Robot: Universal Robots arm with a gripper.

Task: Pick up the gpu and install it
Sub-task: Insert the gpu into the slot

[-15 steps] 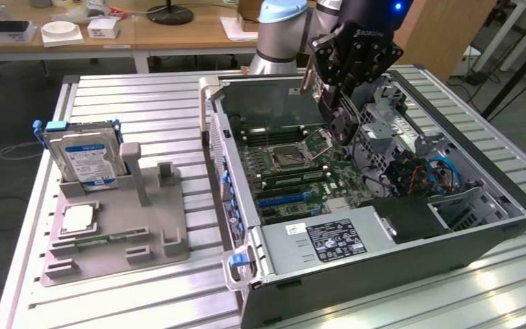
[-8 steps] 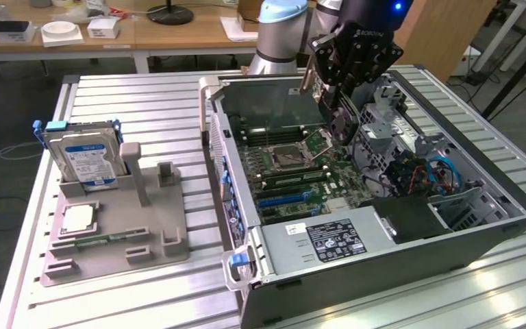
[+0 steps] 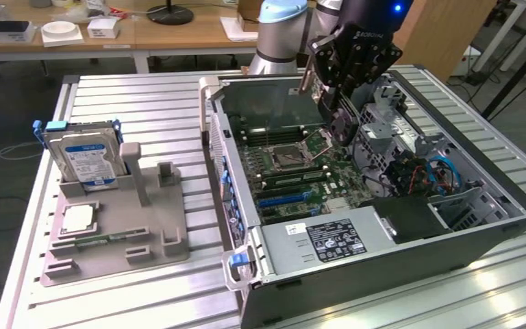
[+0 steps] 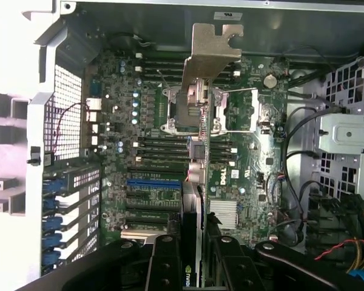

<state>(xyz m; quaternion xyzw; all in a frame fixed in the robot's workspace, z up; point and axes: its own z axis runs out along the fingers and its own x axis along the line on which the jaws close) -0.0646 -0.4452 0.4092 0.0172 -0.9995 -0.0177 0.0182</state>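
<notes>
My gripper (image 3: 338,103) hangs over the open computer case (image 3: 382,274) and is shut on the gpu (image 3: 307,72). The card stands on edge, with its silver bracket towards the case's far wall. In the wrist view the gpu (image 4: 197,151) shows edge-on between the black fingers (image 4: 164,267) of the gripper (image 4: 194,257). Its bent bracket (image 4: 211,51) points away from the camera. The card floats above the motherboard (image 4: 255,176), clear of the expansion slots (image 4: 155,182) beneath it.
On the exterior view's left, a grey holder (image 3: 117,233) carries an upright hard drive (image 3: 85,157), a processor chip (image 3: 79,218) and a memory stick (image 3: 98,240). Inside the case lie the power supply (image 3: 336,236), a drive cage (image 4: 346,133) and loose cables (image 3: 432,171).
</notes>
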